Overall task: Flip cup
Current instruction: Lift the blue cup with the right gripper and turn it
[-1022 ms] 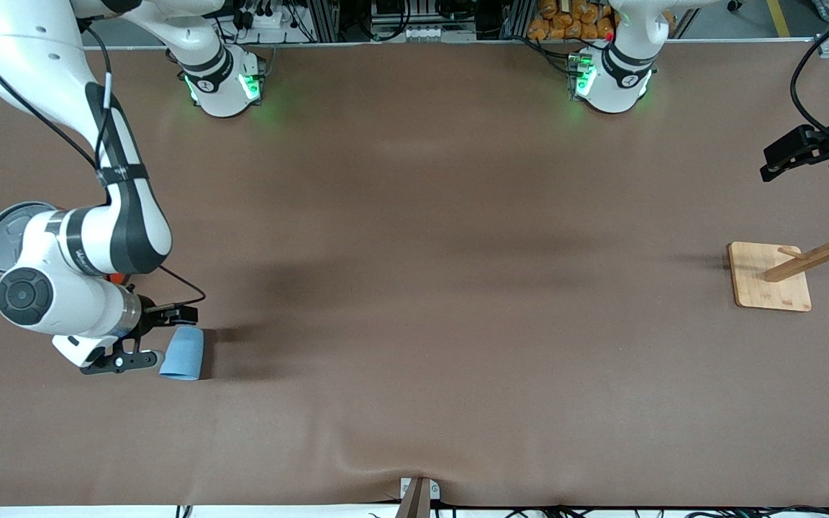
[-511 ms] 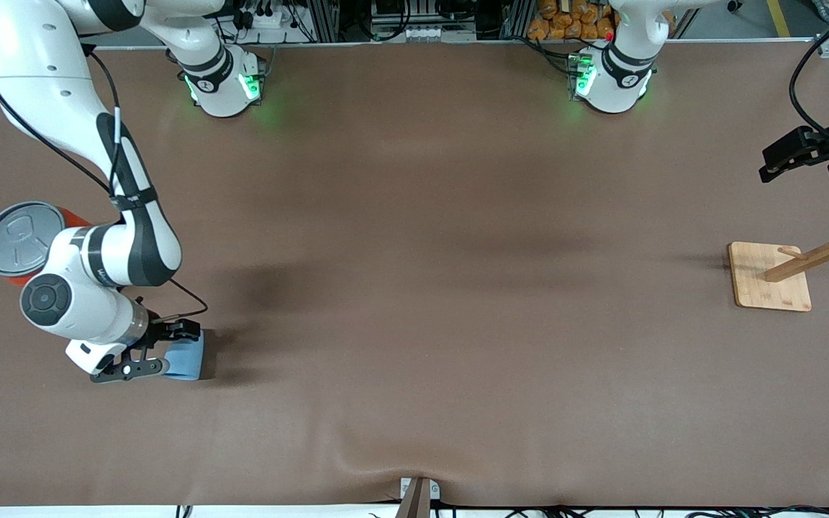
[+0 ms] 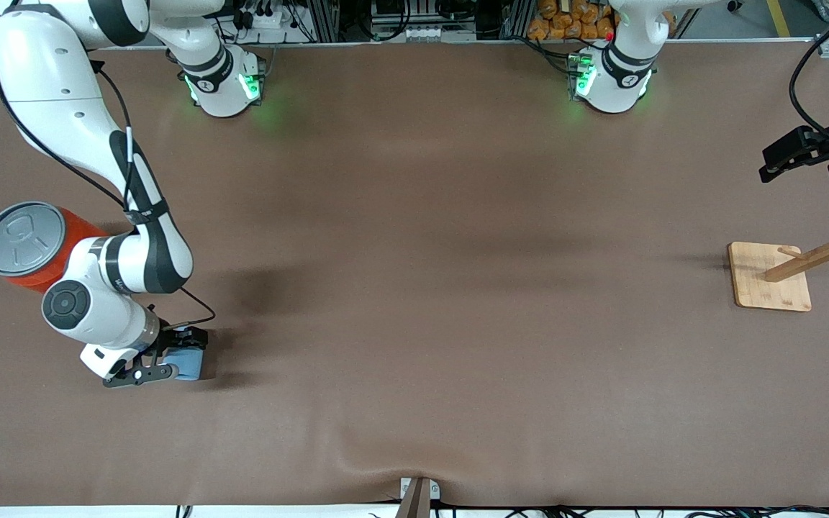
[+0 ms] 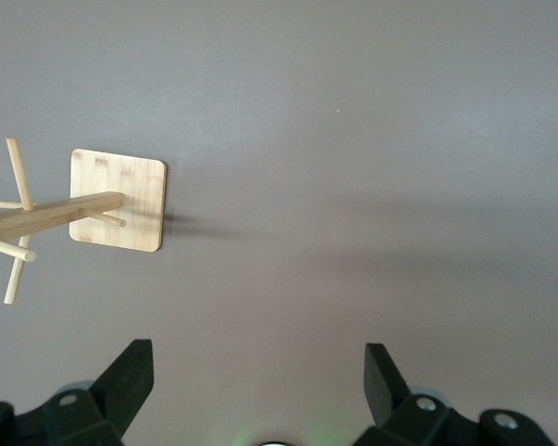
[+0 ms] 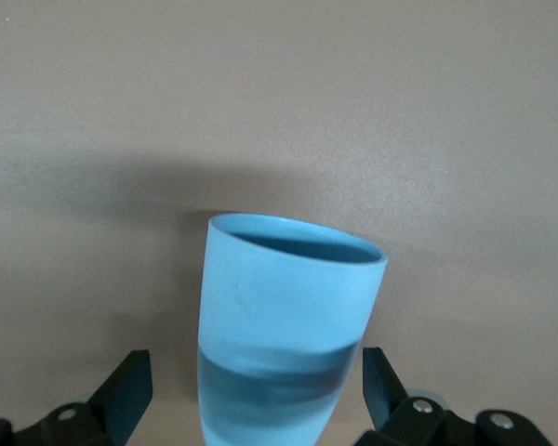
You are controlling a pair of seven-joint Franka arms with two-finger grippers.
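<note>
A: Biggest first?
B: Brown table (image 3: 429,237), covers nearly whole front view.
A: Arms?
B: Right arm (image 3: 69,144) reaching fwd from its base, bent down near table's right-arm end. Left arm mostly out of shot, waiting at table's left-arm end.
A: Other stuff?
B: Orange can (image 3: 26,248) w/ grey lid, upright, right-arm end, just beside right arm's wrist. Wooden rack (image 3: 789,270) on square base, left-arm end, well apart from can.
A: Grippers?
B: Right gripper (image 3: 170,356) low at table, fingers apart, one each side of cup, not clamped; gap visible both sides in right wrist view. Left gripper (image 3: 796,155) up in air near rack, fingers (image 4: 130,381) spread wide, nothing between them.
A: Cup?
B: Cup (image 3: 188,363) light blue, lying on side on table, right-arm end, nearer front cam than can. Rim (image 5: 298,240) pointing away from right gripper's palm, narrow end sitting between fingers.
</note>
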